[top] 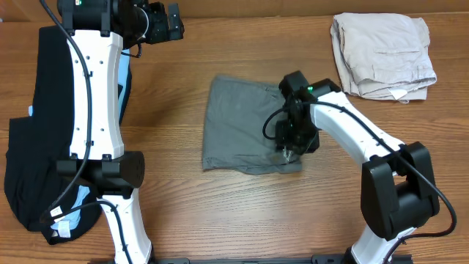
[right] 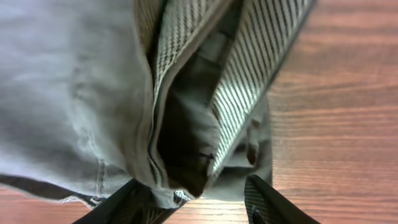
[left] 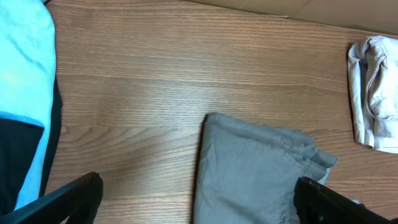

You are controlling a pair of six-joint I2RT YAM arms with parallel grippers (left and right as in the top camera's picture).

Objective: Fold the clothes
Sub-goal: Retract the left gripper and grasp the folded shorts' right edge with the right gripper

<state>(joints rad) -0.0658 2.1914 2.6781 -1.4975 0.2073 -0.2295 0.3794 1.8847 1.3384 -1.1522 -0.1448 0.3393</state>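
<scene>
The grey shorts [top: 238, 121] lie mid-worktop [top: 220, 220], already doubled and roughly square, with no clear long axis. The right hand [top: 286, 152] is at their right edge and much the nearer. Its fingers [right: 124, 202] are apart, the stripe-lined hem bunched between them and not yet pinched. The left hand [top: 167, 23] hovers beyond the shorts' far left corner, spread and empty. The arm hides that edge overhead, and up close I cannot tell waistband from pocket.

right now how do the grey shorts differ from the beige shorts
Grey shorts lie in the middle; beige shorts sit at the far right corner. The right gripper is at the grey shorts' edge; nothing touches the beige shorts. Both look folded over.
</scene>
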